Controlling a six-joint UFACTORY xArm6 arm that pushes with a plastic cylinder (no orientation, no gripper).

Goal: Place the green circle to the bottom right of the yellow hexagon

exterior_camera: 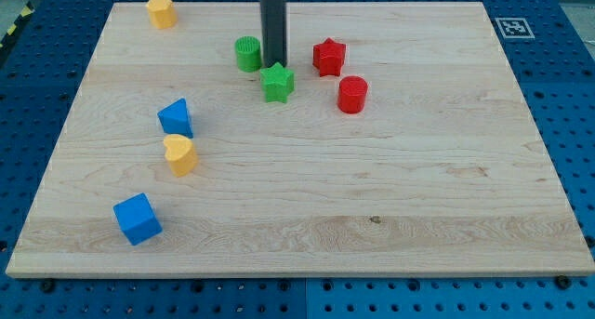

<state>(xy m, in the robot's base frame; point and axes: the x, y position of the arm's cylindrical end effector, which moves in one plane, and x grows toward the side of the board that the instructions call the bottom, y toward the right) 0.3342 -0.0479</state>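
On the near left of the wooden board (390,198) sits a blue cube (138,219). Farther in are a yellow heart-shaped block (179,155) and, just beyond it, a second blue block (176,117) whose exact shape is hard to make out. At the far left corner stands the yellow hexagon (161,11), well apart from everything else. Toward the middle of the far side, the green circle (247,54) stands just left of my tip (274,66); whether they touch cannot be told. My tip is a plain dark rod with nothing to spread or pinch, and its upper part is cut off by the view's top. Its very end is partly hidden behind the green star (277,83), which lies just nearer. To the right are a red star (328,57) and a red cylinder (352,94).
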